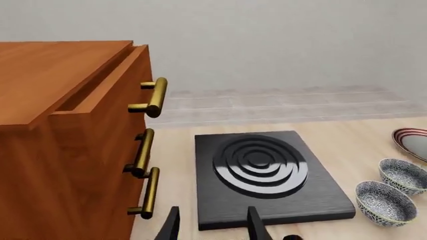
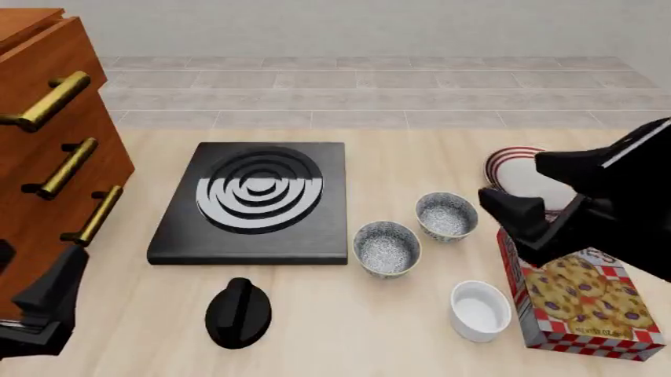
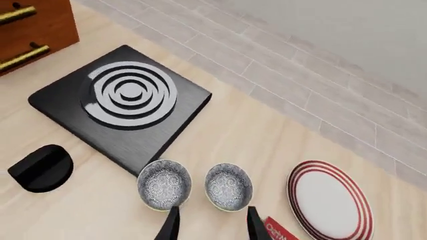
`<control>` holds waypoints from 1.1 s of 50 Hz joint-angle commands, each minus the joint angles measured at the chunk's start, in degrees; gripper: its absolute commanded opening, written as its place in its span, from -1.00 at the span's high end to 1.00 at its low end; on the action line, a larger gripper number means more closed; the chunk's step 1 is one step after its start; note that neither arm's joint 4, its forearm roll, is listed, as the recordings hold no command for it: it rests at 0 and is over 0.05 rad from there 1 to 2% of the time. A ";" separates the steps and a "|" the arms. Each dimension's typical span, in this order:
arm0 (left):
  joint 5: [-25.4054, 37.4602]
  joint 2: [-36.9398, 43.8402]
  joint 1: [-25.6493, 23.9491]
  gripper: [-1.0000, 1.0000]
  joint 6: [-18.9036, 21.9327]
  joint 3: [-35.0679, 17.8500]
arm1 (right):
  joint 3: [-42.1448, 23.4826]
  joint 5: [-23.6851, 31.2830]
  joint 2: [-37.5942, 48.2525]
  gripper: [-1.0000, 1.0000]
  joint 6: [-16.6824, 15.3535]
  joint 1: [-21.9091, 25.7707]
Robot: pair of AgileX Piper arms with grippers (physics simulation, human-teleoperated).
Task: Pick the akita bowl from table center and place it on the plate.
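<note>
Right wrist view shows the right pincer (image 3: 212, 227) with its two fingers well apart, so it is wide and holds nothing. It hangs above the surface (image 3: 267, 130), not yet down at any bowl. The akita bowl (image 3: 164, 184) stands upright just ahead of this pincer, a little toward its left finger. The bluer speckled bowl (image 3: 228, 186) stands just beside it, more in line with the gap between the fingers. This matters, because the two bowls look almost the same and are close together, so the wide opening is probably kept for coming down over one rim without pushing the neighbour. The plate (image 3: 330, 202) lies beyond the right finger, near the bluer bowl and bare. The carry will likely be short, and will pass over or around that second bowl. The black burner slab (image 3: 120, 107) and the black knob (image 3: 41, 167) lie farther off on the left-finger side, out of the way. The left pincer (image 1: 213, 227) is also wide and empty. It is held near the wooden drawer cabinet (image 1: 67, 150), far from the bowls, probably parked so that the right arm has free room. The bowl is not yet grasped.
</note>
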 commanded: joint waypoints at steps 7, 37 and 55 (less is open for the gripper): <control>-1.14 2.44 -0.85 -1.00 -1.52 0.01 | -5.79 1.06 14.92 -1.00 -11.00 7.11; -3.40 5.58 -1.00 -1.00 -1.15 0.00 | -9.76 1.36 31.52 -1.00 -23.74 12.75; -2.27 4.27 -1.53 -1.00 -0.91 -0.02 | -10.60 -0.47 38.95 -1.00 -25.54 14.83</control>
